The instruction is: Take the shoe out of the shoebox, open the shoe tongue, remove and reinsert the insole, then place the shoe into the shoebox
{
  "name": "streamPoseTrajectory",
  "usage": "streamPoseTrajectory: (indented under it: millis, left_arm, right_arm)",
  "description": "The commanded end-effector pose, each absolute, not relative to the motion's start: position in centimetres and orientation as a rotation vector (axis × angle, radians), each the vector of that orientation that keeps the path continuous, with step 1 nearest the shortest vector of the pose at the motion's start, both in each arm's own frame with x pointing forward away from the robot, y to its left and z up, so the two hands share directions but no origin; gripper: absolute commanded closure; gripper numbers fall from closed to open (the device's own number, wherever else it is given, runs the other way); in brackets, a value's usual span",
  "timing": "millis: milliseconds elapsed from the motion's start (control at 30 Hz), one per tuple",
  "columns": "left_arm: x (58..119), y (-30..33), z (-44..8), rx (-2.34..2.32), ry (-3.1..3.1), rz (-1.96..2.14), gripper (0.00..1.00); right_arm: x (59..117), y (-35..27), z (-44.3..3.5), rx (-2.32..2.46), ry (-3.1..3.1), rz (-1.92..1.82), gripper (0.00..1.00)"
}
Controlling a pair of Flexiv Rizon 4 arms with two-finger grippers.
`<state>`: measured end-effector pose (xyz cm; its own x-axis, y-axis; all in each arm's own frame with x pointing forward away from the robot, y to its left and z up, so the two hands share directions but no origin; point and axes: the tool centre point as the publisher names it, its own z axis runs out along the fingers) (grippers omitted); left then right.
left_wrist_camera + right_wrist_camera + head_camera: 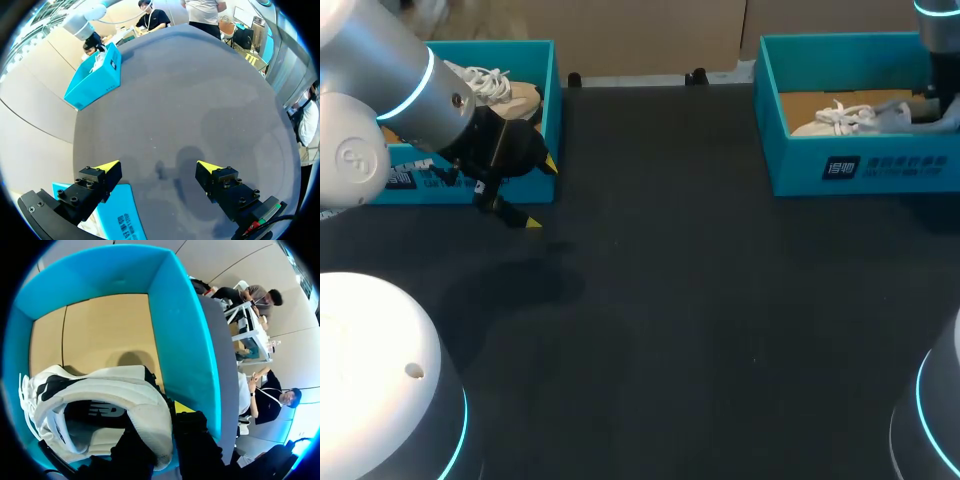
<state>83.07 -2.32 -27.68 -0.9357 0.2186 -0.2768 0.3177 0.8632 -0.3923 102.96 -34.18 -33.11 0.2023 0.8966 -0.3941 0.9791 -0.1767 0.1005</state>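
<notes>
black matte tabletop (670,300) lies between two boxes. the white and black soft-sided sneaker (115,385) sits inside the teal cardboard shoebox (182,330) at my right, on its tan cardboard floor (100,330), heel end near a side wall. my right gripper (165,430) looks clamped on the padded heel collar, one finger inside the opening and one outside. i judge the shoe light, its collar squashy and its sole stiffer, so this thin rim is a fair hold, though the toe may droop and the laces may snag. my left gripper (157,172) hangs spread wide over bare table, holding nothing, just beside a second teal shoebox (551,110) with a beige lace-up shoe (510,95) in it.
</notes>
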Motion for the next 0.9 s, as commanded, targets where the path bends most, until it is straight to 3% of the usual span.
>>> streamPoseTrajectory:
  millis: [33, 700, 733, 800, 900]
  left_arm:
    - [83.0, -2.3, -27.7, 0.411, 2.815, -0.645, 0.00]
    - [83.0, -2.3, -27.7, 0.411, 2.815, -0.645, 0.00]
    - [83.0, -2.3, -27.7, 0.411, 2.815, -0.645, 0.00]
    - [83.0, -2.3, -27.7, 0.411, 2.815, -0.645, 0.00]
    - [83.0, -2.3, -27.7, 0.411, 2.815, -0.645, 0.00]
  right_arm:
    - [103.1, -34.3, -33.7, 2.154, 1.763, -0.352, 1.00]
    - [102.6, -34.3, -36.1, 2.188, 1.798, -0.390, 1.00]
    - [102.5, -34.3, -36.1, 2.190, 1.798, -0.390, 0.96]
    - [102.5, -34.3, -36.1, 2.195, 1.796, -0.388, 0.75]
    - [102.5, -34.3, -36.1, 2.196, 1.795, -0.383, 0.69]
